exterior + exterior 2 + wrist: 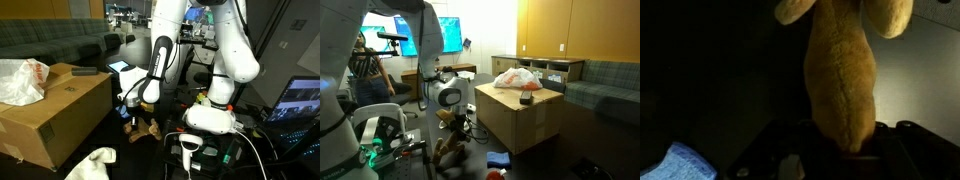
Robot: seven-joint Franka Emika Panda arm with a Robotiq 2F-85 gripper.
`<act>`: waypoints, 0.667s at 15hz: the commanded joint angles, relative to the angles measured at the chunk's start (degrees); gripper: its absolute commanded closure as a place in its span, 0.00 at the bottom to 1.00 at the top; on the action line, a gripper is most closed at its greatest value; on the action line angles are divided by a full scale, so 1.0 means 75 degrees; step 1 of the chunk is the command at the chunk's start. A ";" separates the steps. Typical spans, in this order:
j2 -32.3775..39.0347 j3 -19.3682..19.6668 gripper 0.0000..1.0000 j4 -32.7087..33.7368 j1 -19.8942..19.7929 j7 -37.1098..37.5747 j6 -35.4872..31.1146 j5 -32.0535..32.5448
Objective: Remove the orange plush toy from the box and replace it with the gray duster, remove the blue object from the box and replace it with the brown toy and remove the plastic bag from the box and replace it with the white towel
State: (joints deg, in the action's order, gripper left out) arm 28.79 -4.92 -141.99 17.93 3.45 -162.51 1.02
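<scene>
I've got the gripper (133,110) clenched on one brown toy (845,90), low beside one box (55,120). I count one bag (20,80) on top of it and one towel (95,162) beside it.

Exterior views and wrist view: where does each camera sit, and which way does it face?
Exterior view: faces the arm and base, box at picture left, couch behind.
Exterior view: beside the base, looks past the arm to the box.
Wrist view: looks along the gripper at the toy it grips; no arm shows.
Shared: both exterior views show arm, box, bag; all show the toy.
</scene>
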 commanded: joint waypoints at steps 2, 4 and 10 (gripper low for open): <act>-0.1613 0.0176 0.97 -0.0416 -0.0377 -0.0198 0.1190 0.0621; -0.2257 0.0304 0.97 -0.0340 -0.0470 -0.0104 0.1690 0.0984; -0.3459 0.0172 0.97 0.0834 -0.0842 0.0165 0.2942 0.1971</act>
State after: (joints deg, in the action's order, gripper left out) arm 6.01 -2.51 -140.50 12.78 3.17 -144.98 12.58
